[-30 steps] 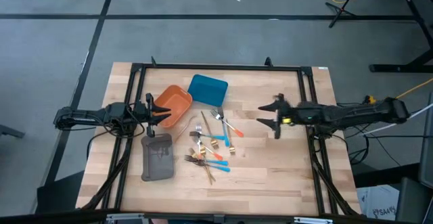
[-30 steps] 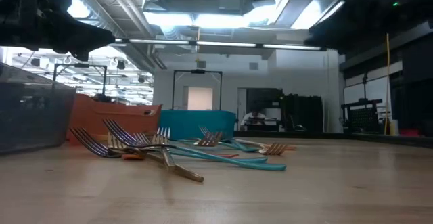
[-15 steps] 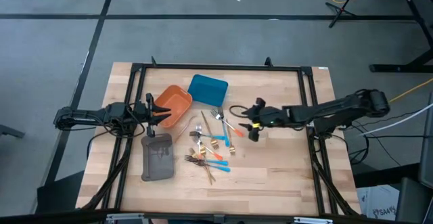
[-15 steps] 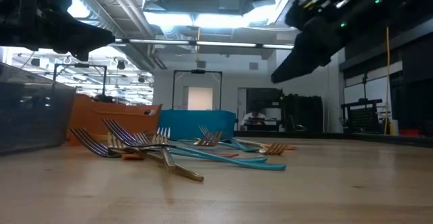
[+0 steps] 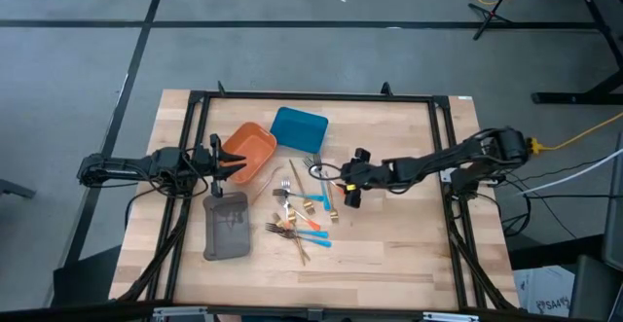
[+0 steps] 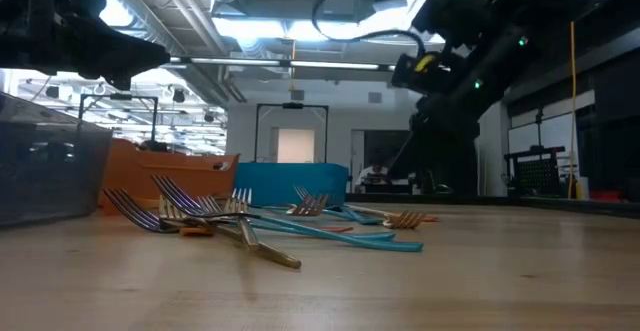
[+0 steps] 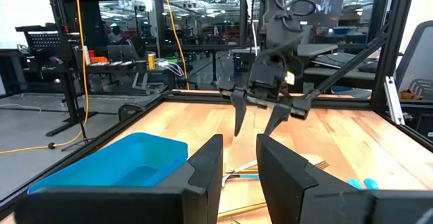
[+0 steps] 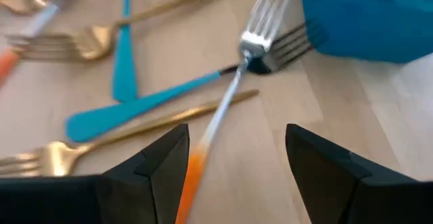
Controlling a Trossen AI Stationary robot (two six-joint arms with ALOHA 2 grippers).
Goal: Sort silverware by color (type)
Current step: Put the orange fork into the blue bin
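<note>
The silverware (image 5: pixel 307 205) lies in a crossed, overlapping heap mid-table — little bare wood between pieces. The orange tray (image 5: pixel 249 153), blue tray (image 5: pixel 298 128) and grey tray (image 5: pixel 226 227) hem its left side. The right gripper (image 5: pixel 351 178) stands open at its right edge — the boards beyond lie free.

Even, bright light from above; overhead view is sharp w/ soft, short shadows on the pale wooden table (image 5: pixel 389 234). Low view is backlit: long ceiling strip lights (image 6: pixel 300 26) glare white, so arms above read as near-black silhouettes; table foreground goes soft, out of focus. Left wrist view is clear in the distance, its own dark fingers (image 7: pixel 203 166) blurred up close. Right wrist view is smeared overall, the blue- and orange-handled forks (image 8: pixel 155 102) streaky, the blue plastic tray (image 8: pixel 372 14) soft-edged.
</note>
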